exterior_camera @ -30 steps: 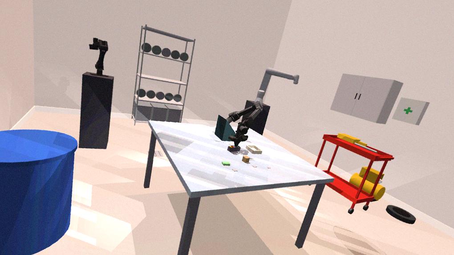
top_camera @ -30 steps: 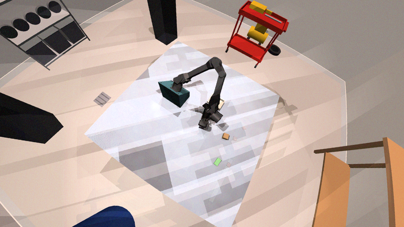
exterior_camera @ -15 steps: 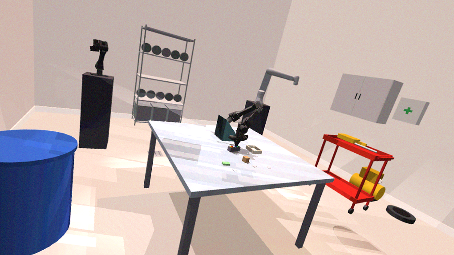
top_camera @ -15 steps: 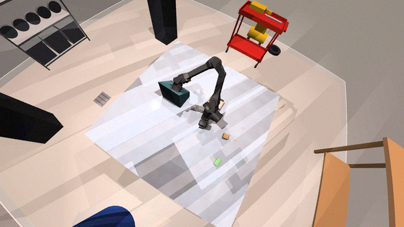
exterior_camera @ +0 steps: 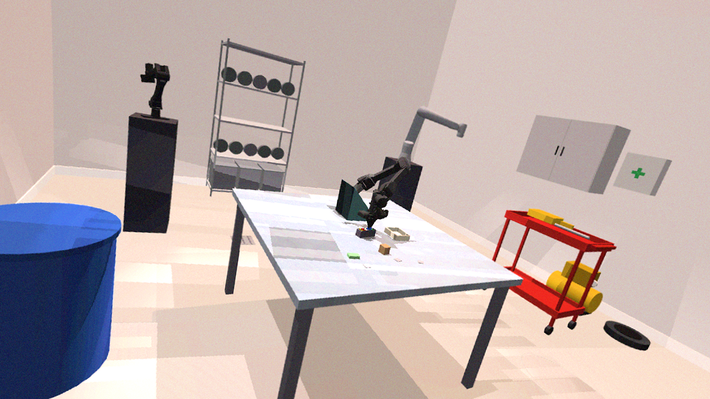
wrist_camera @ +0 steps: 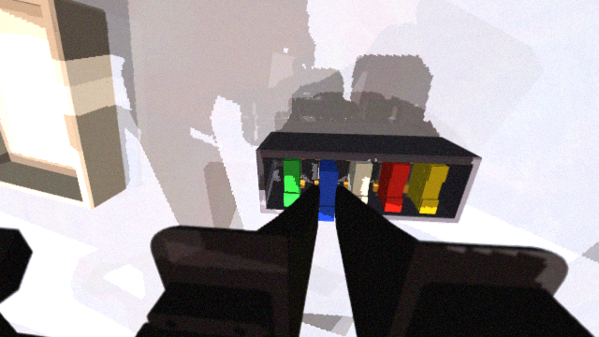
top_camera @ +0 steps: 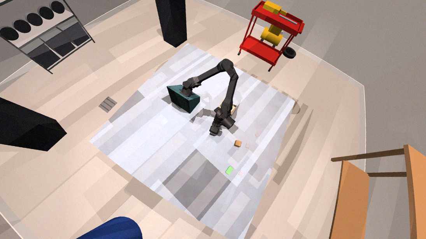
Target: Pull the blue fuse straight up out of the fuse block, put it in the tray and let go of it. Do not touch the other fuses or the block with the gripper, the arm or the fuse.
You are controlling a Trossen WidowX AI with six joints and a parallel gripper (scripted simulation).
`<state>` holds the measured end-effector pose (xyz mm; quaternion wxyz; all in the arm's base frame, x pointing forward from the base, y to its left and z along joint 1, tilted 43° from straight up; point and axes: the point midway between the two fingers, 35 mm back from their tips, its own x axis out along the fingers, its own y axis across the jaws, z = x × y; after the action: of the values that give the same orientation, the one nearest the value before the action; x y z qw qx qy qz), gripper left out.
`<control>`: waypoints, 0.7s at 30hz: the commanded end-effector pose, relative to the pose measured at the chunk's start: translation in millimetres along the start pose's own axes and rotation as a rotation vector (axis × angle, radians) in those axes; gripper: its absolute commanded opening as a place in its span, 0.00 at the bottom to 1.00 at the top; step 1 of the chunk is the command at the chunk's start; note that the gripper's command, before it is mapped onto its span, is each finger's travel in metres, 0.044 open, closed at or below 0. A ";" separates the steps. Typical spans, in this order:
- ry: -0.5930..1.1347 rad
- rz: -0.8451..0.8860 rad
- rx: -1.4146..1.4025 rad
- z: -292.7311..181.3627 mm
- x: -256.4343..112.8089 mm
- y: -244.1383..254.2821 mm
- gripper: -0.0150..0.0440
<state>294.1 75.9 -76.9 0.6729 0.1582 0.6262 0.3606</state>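
Note:
My gripper (wrist_camera: pixel 327 193) (exterior_camera: pixel 369 225) is shut on the blue fuse (wrist_camera: pixel 328 172), with one finger on each side. The fuse sits above its place in the dark fuse block (wrist_camera: pixel 365 143) (exterior_camera: pixel 365 233) and looks raised against the others. Whether its lower end is clear of the slot is hidden. The green fuse (wrist_camera: pixel 292 174) is to its left in the wrist view; the white fuse (wrist_camera: pixel 361 174), red fuse (wrist_camera: pixel 394 183) and yellow fuse (wrist_camera: pixel 429 183) are to its right. The beige tray (wrist_camera: pixel 95 159) (exterior_camera: pixel 399 238) stands apart, at the wrist view's left edge.
An orange cube (top_camera: pixel 237 143) (exterior_camera: pixel 383 249) and a flat green piece (top_camera: pixel 229 170) (exterior_camera: pixel 353 255) lie on the table. Small pale pink squares lie near them, one of them a pink square (top_camera: pixel 247 145) beside the cube. The arm stands on a teal base (top_camera: pixel 191 103).

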 end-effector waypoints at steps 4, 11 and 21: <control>0.000 -0.003 -0.003 0.2 -4.1 -0.7 0.25; 0.000 -0.003 -0.003 0.3 -7.5 -0.8 0.25; -0.001 -0.002 -0.002 0.3 -12.3 -0.7 0.25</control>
<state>294.9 68.9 -69.2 0.6730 0.1596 0.6256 0.3608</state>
